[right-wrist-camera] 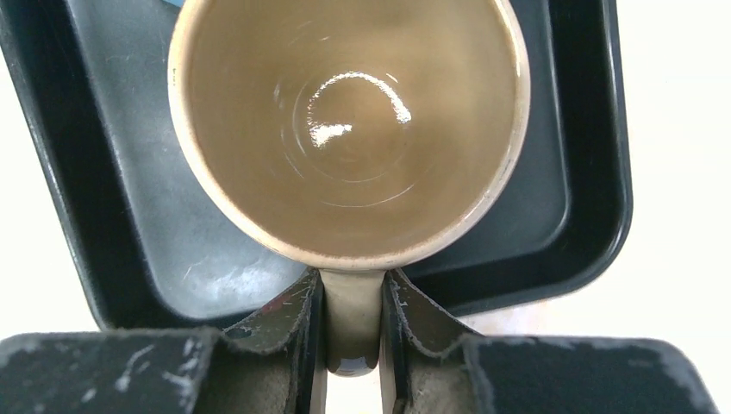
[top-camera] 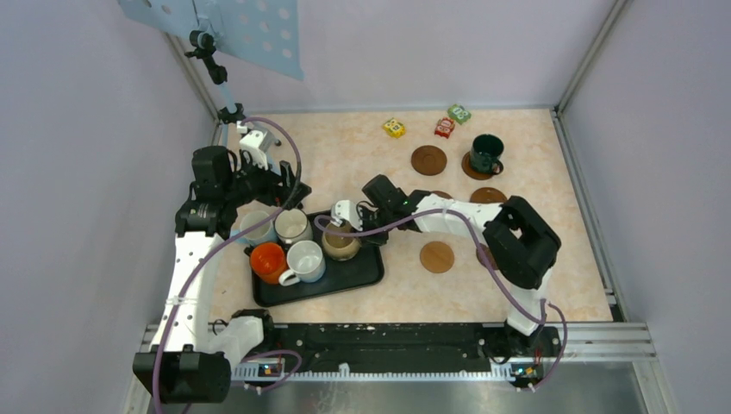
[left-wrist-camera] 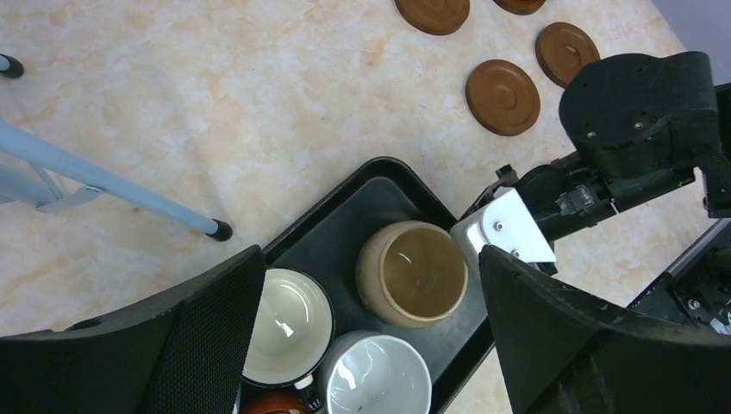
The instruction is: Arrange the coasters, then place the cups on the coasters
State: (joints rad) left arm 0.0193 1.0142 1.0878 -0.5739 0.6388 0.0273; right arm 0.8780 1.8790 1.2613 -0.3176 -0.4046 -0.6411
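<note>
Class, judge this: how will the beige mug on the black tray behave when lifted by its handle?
The beige glazed ceramic mug looks rigid and probably heavy. Held only by its handle in the right end effector, it may tilt. Its shiny glaze could slip.

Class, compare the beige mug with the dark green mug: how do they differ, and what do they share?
The beige mug is pale tan; the dark green mug is deep green. The beige mug sits in the black tray; the dark green mug stands on a coaster. The right gripper clamps the beige mug's handle; no gripper touches the dark green mug. Both are upright with one handle.
</note>
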